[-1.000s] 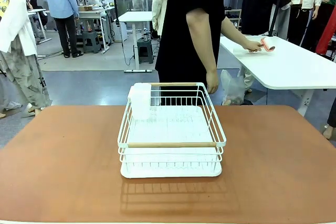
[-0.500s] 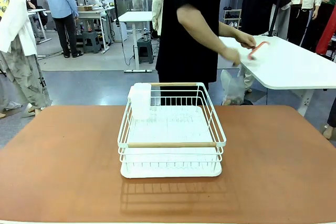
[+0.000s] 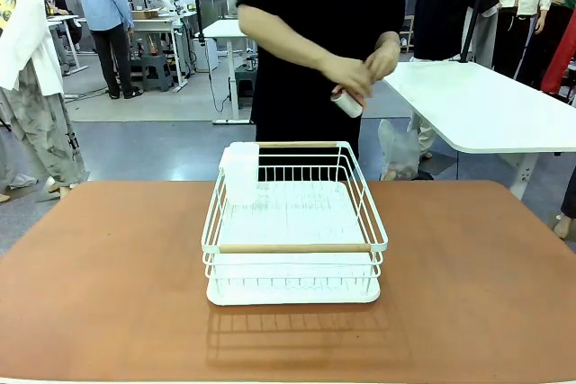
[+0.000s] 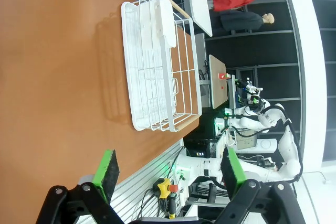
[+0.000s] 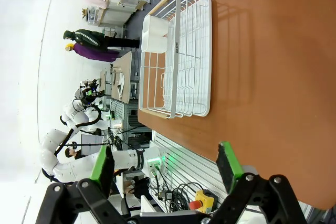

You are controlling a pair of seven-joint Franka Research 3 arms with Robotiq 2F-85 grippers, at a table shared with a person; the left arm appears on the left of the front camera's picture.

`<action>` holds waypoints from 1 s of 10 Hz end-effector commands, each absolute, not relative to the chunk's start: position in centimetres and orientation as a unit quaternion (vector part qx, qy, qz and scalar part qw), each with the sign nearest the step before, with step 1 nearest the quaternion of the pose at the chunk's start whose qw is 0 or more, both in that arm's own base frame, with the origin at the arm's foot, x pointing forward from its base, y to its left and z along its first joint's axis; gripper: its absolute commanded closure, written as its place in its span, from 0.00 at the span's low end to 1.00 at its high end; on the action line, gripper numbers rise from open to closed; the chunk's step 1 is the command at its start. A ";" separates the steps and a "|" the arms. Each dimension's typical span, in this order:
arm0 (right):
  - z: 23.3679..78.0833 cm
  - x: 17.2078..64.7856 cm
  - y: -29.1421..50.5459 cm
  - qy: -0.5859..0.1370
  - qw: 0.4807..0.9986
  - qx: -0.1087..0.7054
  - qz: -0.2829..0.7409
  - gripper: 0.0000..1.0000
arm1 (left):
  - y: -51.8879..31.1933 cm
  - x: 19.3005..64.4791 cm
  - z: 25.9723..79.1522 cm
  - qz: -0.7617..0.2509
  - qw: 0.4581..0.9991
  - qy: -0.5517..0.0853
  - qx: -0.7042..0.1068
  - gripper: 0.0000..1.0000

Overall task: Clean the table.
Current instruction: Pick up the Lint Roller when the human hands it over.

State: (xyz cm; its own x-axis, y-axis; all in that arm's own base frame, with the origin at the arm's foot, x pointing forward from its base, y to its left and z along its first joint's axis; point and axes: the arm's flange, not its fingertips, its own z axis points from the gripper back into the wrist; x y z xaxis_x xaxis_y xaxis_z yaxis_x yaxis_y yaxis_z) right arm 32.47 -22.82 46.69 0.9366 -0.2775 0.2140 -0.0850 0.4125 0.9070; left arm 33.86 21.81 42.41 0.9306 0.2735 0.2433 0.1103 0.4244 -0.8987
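Apart, empty: left pincer (image 4: 170, 170), right pincer (image 5: 165, 163). White dish rack (image 3: 294, 222) at centre of bench (image 3: 108, 267); probably best to grip wooden handles (image 3: 294, 247) and lift level.

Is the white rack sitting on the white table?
No, the white wire dish rack stands on the reddish-brown table, while the white table is farther back beside the person.

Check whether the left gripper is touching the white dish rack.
Apart. The left wrist view shows the left gripper, jaws open, hanging short of the dish rack, with bare table between them.
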 end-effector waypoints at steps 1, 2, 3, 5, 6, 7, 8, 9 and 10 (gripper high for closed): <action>47.1 32.4 -22.9 -0.175 0.819 0.544 -0.053 0.00 | 21.9 33.7 42.7 0.052 0.824 -0.181 -0.535 0.00; 47.1 32.4 -22.9 -0.175 0.819 0.544 -0.053 0.00 | 21.9 33.7 42.7 0.052 0.824 -0.181 -0.535 0.00; 47.1 32.4 -22.9 -0.175 0.819 0.544 -0.053 0.00 | 21.9 33.7 42.7 0.052 0.824 -0.181 -0.535 0.00; 47.1 32.4 -22.9 -0.175 0.819 0.544 -0.053 0.00 | 21.9 33.7 42.7 0.052 0.824 -0.181 -0.535 0.00; 47.1 32.4 -22.9 -0.175 0.819 0.544 -0.053 0.00 | 21.9 33.7 42.7 0.052 0.824 -0.181 -0.535 0.00; 47.1 32.4 -22.9 -0.175 0.819 0.544 -0.053 0.00 | 21.9 33.7 42.7 0.052 0.824 -0.181 -0.535 0.00; 47.1 32.4 -22.9 -0.175 0.819 0.544 -0.053 0.00 | 21.9 33.7 42.7 0.052 0.824 -0.181 -0.535 0.00; 47.1 32.4 -22.9 -0.175 0.819 0.544 -0.053 0.00 | 21.9 33.7 42.7 0.052 0.824 -0.181 -0.535 0.00; 47.1 32.4 -22.9 -0.175 0.819 0.544 -0.053 0.00 | 21.9 33.7 42.7 0.052 0.824 -0.181 -0.535 0.00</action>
